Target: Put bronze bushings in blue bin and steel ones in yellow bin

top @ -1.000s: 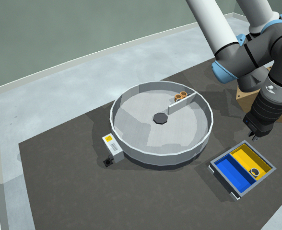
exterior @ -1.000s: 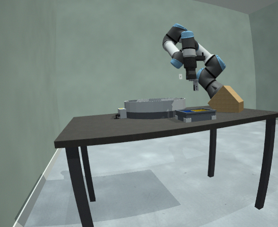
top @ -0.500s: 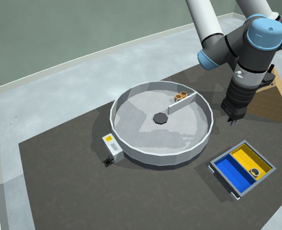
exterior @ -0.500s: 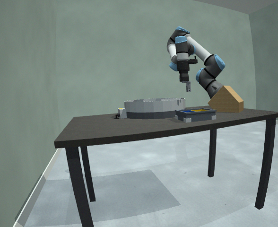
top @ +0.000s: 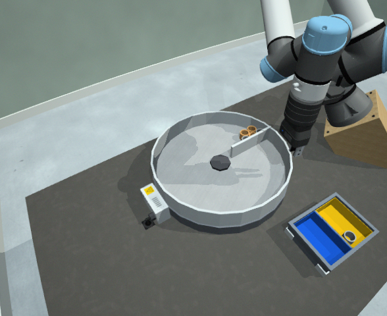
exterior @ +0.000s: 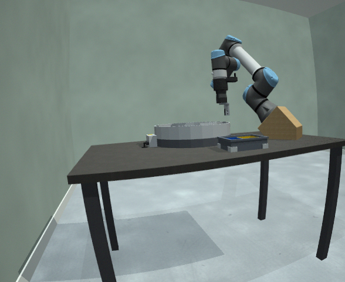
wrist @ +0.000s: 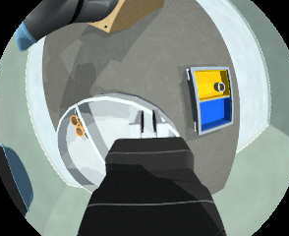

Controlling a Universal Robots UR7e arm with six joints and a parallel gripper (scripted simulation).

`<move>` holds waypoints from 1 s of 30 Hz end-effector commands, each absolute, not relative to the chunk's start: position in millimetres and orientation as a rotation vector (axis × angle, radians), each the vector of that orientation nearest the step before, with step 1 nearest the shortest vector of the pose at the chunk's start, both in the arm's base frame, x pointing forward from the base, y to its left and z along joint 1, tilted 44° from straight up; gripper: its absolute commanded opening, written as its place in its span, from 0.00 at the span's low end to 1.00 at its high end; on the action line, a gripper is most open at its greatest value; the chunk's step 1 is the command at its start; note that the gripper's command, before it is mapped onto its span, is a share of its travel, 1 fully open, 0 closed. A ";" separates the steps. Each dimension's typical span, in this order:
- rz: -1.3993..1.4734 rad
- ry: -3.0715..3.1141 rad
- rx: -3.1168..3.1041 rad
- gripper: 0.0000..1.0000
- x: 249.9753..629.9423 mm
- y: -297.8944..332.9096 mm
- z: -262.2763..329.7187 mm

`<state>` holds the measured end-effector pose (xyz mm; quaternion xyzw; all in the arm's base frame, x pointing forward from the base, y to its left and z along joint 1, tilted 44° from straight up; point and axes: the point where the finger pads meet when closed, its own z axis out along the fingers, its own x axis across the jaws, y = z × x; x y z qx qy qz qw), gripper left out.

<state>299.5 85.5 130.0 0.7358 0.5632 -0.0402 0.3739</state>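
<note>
The gripper hangs above the turntable's rim on the side toward the wooden pedestal, pointing straight down and, in the exterior view, well above the wall of the tray; its jaws stand partly closed with nothing visible between them, so it carries nothing. The next pieces to sort lie on the far side of the white divider that runs from the dark hub out to the rim: two bronze bushings stand side by side, touching or nearly so, pressed against that divider, and a pale ring, probably a steel bushing, shows just beside them, though it is too hidden to be sure. From the jaws, this cluster lies inward over the rim and toward the far edge of the table, near but not beneath the fingers; each sleeve stands upright with its bore facing up, so a descent from above should suit it. One steel bushing already rests in the yellow bin; the blue bin beside it shows no bushing, so the bronze pair probably comes next. The crowding against the divider leaves little room for a finger between the sleeves.
</note>
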 end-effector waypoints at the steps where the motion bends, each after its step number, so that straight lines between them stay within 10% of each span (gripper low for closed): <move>1: -0.098 1.447 1.886 0.40 294.9 50.9 153.4; 30: -0.098 1.447 1.886 0.40 278.6 -80.1 237.0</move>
